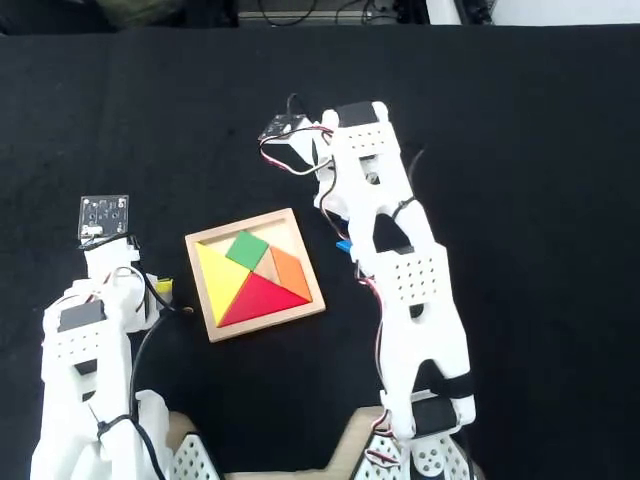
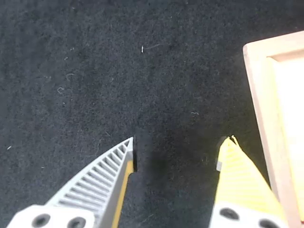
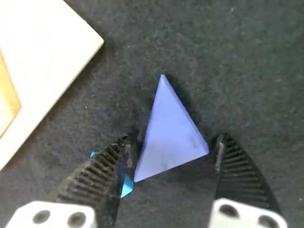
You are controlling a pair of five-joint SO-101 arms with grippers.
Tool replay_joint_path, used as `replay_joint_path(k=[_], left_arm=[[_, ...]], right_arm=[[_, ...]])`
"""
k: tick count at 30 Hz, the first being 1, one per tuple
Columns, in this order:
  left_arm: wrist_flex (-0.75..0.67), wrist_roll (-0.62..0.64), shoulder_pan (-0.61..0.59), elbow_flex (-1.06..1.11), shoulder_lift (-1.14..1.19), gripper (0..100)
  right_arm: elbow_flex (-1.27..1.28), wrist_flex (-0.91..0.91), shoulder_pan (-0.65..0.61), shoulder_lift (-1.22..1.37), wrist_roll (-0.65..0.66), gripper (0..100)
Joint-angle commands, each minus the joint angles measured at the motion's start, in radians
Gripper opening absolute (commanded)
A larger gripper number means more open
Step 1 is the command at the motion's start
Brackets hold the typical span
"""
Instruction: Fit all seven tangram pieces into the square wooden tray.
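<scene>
My right claw (image 3: 173, 139) gapes wide astride the blue triangle (image 3: 167, 130). Thin, stiff, light, I judge: pinch its edges, low.

— What's on that black table (image 1: 520, 120)?
— A square wooden tray (image 1: 199, 290), lying flat and turned a bit askew.
— Anything else?
— A blue triangle (image 3: 168, 137), near the tray's right side.

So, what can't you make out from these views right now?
High view: right arm covers the blue triangular piece.
Left wrist view: square wooden tray cut off at the frame edge, pieces unseen.
High view: tray's pale upper patch, piece or bare wood, too small.
</scene>
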Motion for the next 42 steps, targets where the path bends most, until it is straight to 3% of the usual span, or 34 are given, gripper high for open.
replay_joint_path(k=[1,7,15,22,31,35,42], left_arm=[[-0.018,0.002,0.013,-0.004,-0.002,28],[-0.02,0.002,0.013,-0.004,-0.002,28],[-0.02,0.002,0.013,-0.004,-0.002,28],[-0.02,0.002,0.013,-0.004,-0.002,28],[-0.02,0.002,0.013,-0.004,-0.002,28],[-0.02,0.002,0.01,-0.004,-0.002,28],[-0.02,0.009,-0.042,-0.013,-0.002,28]], right_arm=[[-0.035,-0.012,0.018,-0.01,0.017,27.5],[-0.03,-0.012,0.017,0.008,0.12,13.7],[-0.054,-0.011,0.002,0.054,0.123,13.2],[-0.228,0.077,0.002,0.051,0.123,1.2],[-0.364,0.091,0.002,-0.05,0.074,1.1],[-0.208,0.091,-0.04,-0.262,-0.015,1.1],[0.364,0.043,-0.183,-0.734,-0.078,1.1]])
